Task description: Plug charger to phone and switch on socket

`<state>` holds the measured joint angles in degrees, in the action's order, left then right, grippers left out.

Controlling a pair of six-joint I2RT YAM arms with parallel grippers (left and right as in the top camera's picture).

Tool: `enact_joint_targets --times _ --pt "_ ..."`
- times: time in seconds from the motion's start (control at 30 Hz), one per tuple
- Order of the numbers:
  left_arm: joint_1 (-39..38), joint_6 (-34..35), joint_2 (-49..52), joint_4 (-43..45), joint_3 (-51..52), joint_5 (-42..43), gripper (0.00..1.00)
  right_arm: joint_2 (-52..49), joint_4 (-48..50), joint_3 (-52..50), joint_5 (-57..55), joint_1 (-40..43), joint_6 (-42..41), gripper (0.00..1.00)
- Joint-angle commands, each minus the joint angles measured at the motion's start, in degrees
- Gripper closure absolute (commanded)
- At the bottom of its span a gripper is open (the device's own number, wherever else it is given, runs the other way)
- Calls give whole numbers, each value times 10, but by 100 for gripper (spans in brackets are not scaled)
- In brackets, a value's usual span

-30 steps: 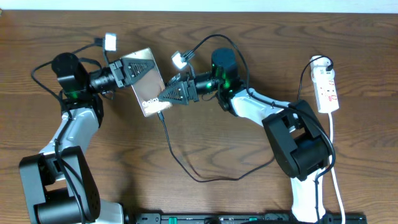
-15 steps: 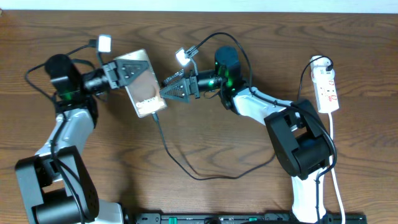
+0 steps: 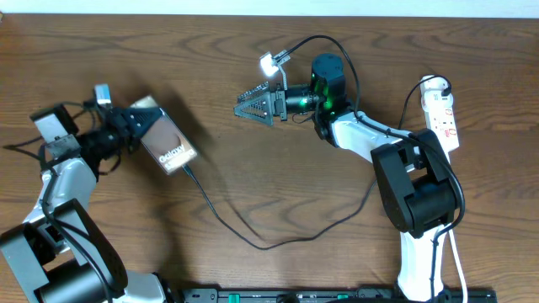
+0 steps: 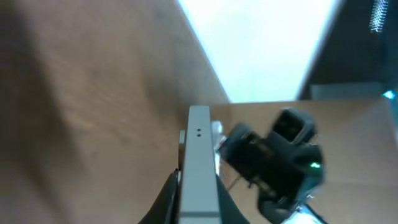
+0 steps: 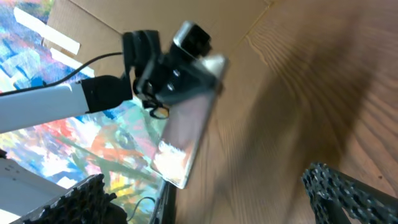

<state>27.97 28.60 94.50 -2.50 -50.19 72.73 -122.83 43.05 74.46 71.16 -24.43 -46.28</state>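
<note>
1. Left fingers (image 4: 166,196) are clamped on the phone (image 3: 173,151), one against each flat face. In the left wrist view the phone shows edge-on as a thin pale slab between them.
2. From overhead, that grip sits at the phone's upper-left end. The white lettering lies toward the opposite, lower-right end.
3. Held this way, the bronze-brown phone is tilted and casts a shadow on the wooden bench (image 3: 286,181) just beside it. It appears to be raised off the wood rather than lying flat.
4. Right fingers (image 5: 348,191) stand wide apart with nothing between them. They are well to the right of the phone and point back toward it.
5. In the right wrist view the phone appears in the gap between those spread fingers, some way beyond them and blurred.
6. The charger (image 3: 253,240) is a thin black cable whose end meets the phone's lower-right short edge. Whether its tip is fully seated there cannot be told.
7. From that edge the cable sags away from the phone in a long loop across the bench, then climbs toward the middle of the right arm (image 3: 413,189).
8. The socket (image 3: 443,119), a white strip with red marks, lies far to the right of the phone, beyond the right arm. Its switch position is too small to read.
</note>
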Motion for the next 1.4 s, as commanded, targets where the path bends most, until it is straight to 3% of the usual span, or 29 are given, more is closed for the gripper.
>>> enact_joint_targets --times 0.0,0.17,0.3,1.37 --pt "-1 -100 -2 -77 -5 -122 93 7 0 10 8 2 -4 1" --pt "-1 -99 -2 -172 -5 -271 93 7 0 10 14 2 -4 1" --pt "-1 -100 -2 -209 -2 -335 93 7 0 10 14 2 -4 1" --pt "-1 -99 -2 -193 66 -390 92 7 -2 10 21 0 -4 1"
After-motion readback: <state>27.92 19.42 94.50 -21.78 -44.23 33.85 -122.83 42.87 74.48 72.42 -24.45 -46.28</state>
